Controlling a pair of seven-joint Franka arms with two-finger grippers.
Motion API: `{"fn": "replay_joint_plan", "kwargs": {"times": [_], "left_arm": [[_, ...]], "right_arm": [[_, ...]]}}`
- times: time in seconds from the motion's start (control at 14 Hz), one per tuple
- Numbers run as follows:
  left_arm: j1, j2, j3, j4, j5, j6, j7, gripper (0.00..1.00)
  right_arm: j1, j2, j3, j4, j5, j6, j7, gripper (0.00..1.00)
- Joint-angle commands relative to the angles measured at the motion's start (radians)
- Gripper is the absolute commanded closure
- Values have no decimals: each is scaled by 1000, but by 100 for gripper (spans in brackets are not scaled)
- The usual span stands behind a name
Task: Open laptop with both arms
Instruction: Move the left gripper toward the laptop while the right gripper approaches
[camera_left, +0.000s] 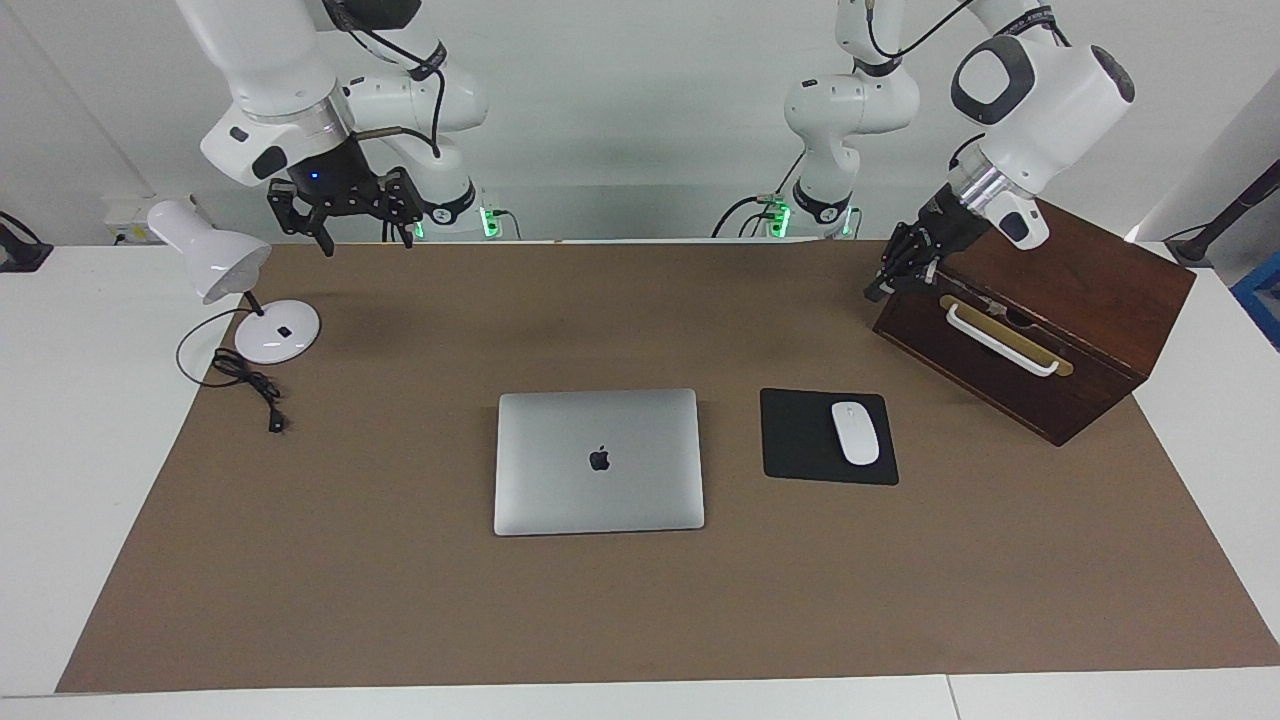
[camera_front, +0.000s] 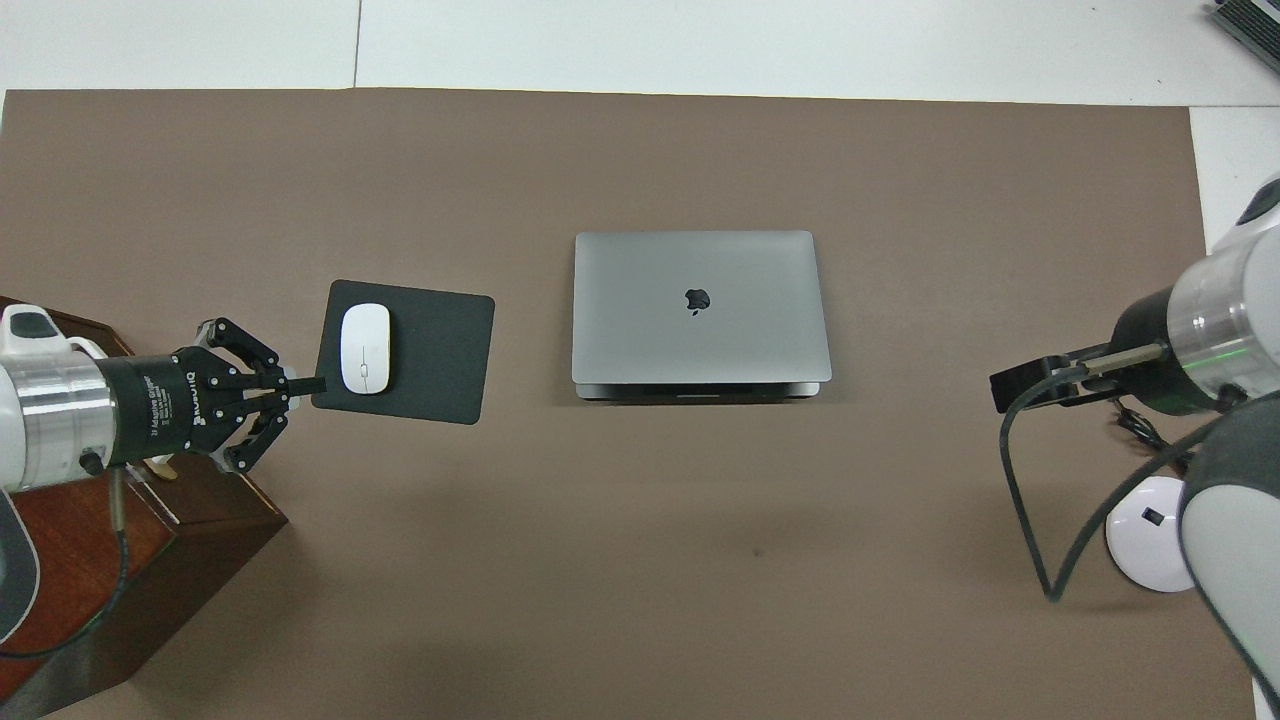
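Observation:
The silver-grey laptop (camera_left: 598, 460) (camera_front: 700, 305) lies closed and flat in the middle of the brown mat, apple logo up. My left gripper (camera_left: 872, 292) (camera_front: 308, 383) hangs in the air by the wooden box's upper corner, shut with its fingertips together and holding nothing. It points toward the mouse pad, well apart from the laptop. My right gripper (camera_left: 367, 240) (camera_front: 1002, 388) hangs open and empty over the right part of the mat, beside the lamp and clear of the laptop.
A black mouse pad (camera_left: 800, 440) (camera_front: 430, 350) with a white mouse (camera_left: 855, 432) (camera_front: 365, 348) lies beside the laptop toward the left arm's end. A dark wooden box (camera_left: 1060, 320) (camera_front: 90, 560) with a white handle stands past it. A white desk lamp (camera_left: 212, 262) with its cable stands at the right arm's end.

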Motion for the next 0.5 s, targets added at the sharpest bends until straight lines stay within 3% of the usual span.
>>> {"fn": "replay_joint_plan", "kwargs": {"times": [0.0, 0.29, 0.43], "left_arm": [[-49, -53, 6, -93, -71, 100, -76, 100], [-109, -55, 6, -217, -243, 229, -78, 100], [-136, -39, 4, -271, -420, 301, -78, 100]], "right_arm": [[39, -53, -1, -77, 8, 39, -31, 0], [74, -100, -1, -177, 8, 115, -90, 0], [85, -108, 1, -208, 8, 132, -124, 0]]}}
